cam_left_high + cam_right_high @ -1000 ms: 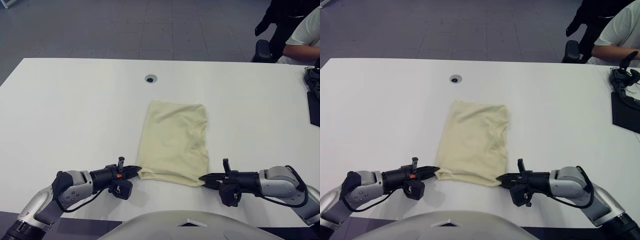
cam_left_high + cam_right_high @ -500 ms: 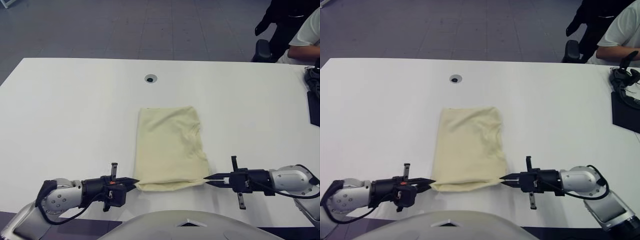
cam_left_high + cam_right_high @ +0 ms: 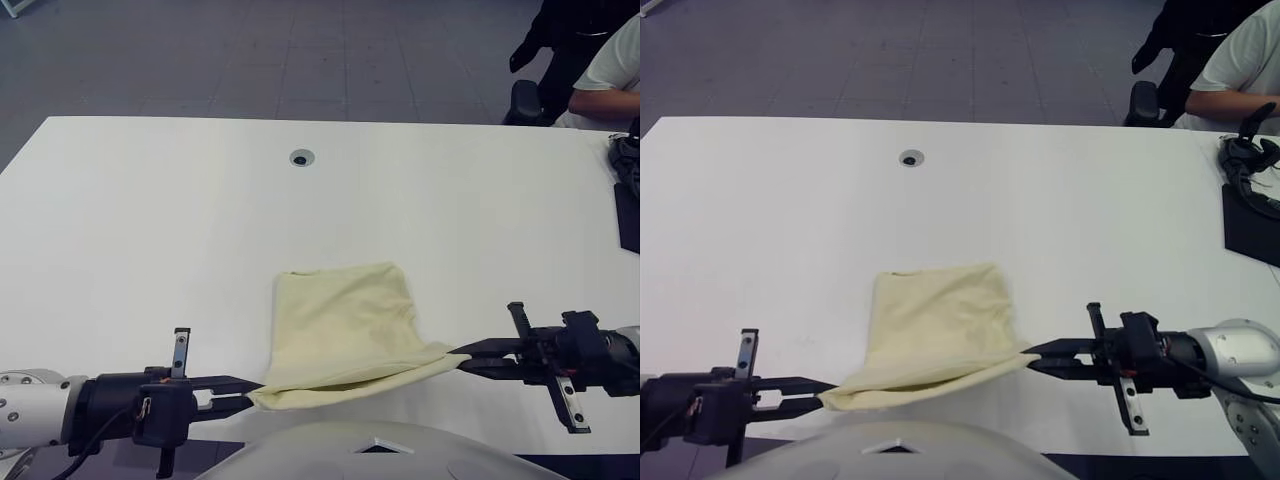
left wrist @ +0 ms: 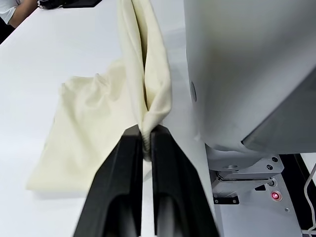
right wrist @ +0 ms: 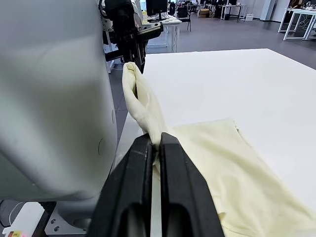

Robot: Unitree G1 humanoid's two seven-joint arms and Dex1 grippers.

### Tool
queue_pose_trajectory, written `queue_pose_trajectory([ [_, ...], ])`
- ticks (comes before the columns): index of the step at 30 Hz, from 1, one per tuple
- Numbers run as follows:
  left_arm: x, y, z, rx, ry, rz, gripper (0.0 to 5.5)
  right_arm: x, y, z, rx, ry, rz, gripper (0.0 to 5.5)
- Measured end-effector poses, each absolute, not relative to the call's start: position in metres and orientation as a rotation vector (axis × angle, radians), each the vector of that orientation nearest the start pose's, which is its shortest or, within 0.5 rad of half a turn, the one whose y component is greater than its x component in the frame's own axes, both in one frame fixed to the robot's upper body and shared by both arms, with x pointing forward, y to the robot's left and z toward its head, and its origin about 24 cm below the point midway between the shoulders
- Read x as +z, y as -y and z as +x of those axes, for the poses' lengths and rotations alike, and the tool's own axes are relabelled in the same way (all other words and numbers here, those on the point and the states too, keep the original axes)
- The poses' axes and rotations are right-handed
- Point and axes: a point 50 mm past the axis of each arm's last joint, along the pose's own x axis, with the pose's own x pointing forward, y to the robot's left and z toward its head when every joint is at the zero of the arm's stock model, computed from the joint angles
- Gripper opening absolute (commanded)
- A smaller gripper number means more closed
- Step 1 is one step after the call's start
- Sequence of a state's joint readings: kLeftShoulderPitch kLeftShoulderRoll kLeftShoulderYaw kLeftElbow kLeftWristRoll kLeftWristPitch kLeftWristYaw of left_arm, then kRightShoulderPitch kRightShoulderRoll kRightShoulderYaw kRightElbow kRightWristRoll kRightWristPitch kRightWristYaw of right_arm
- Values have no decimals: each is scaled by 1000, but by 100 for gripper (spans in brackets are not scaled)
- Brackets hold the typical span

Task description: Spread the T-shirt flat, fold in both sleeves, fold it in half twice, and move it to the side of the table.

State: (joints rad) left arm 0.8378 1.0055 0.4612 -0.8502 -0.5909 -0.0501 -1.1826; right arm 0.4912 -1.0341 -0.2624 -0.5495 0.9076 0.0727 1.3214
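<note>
T-shirt [image 3: 345,320], folded, near corners clamped in left claw [image 3: 250,398] and right claw [image 3: 462,362].

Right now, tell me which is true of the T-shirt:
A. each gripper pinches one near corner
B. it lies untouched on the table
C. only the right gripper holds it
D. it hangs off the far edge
A: the left gripper and the right gripper are each shut on a near corner of the T-shirt, with its near edge stretched between them.

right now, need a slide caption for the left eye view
Left tool and right tool each pinch a near corner of the folded T-shirt, its near edge held above the white table.
</note>
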Motion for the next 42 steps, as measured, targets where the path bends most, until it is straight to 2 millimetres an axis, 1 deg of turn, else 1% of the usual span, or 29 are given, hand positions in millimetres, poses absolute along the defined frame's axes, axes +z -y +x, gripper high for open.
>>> queue_pose_trajectory([
  [2,159,-204,100,-1453,-191,522,5,144,222,144,1494,-139,-187,3],
  [5,156,-202,121,-1428,-168,526,5,133,219,163,1447,-133,-257,3],
  [9,145,-200,160,-1319,-127,543,5,121,216,198,1354,-92,-354,3],
  [12,135,-201,190,-1238,-116,559,5,114,215,219,1299,-67,-403,3],
  [14,126,-199,205,-1203,-114,560,5,109,215,230,1271,-55,-431,3],
  [17,113,-197,227,-1142,-115,559,5,101,215,241,1239,-45,-411,3],
  [20,100,-194,238,-1124,-134,570,5,93,215,248,1222,-52,-396,3],
  [21,97,-194,239,-1125,-143,579,33,89,214,248,1223,-58,-393,3],
  [22,91,-193,239,-1128,-152,582,50,84,213,250,1217,-60,-381,40],
  [25,84,-194,239,-1136,-170,607,100,74,212,256,1155,-53,-354,86],
  [28,84,-196,241,-1105,-159,601,149,74,216,265,1039,-9,-333,133],
  [29,84,-197,243,-1080,-154,596,165,75,217,267,1010,4,-327,149],
  [31,87,-201,252,-967,-122,559,202,81,221,270,945,46,-308,183],
  [34,99,-205,268,-787,-45,501,246,89,218,270,922,104,-304,226],
  [37,108,-217,277,-596,2,436,293,95,198,264,978,162,-306,272],
  [38,109,-219,278,-562,7,423,315,96,192,263,998,176,-303,293],
  [40,111,-226,280,-473,16,388,360,99,173,259,1054,203,-298,335],
  [42,114,-227,280,-424,39,342,397,93,148,256,1130,197,-297,371],
])
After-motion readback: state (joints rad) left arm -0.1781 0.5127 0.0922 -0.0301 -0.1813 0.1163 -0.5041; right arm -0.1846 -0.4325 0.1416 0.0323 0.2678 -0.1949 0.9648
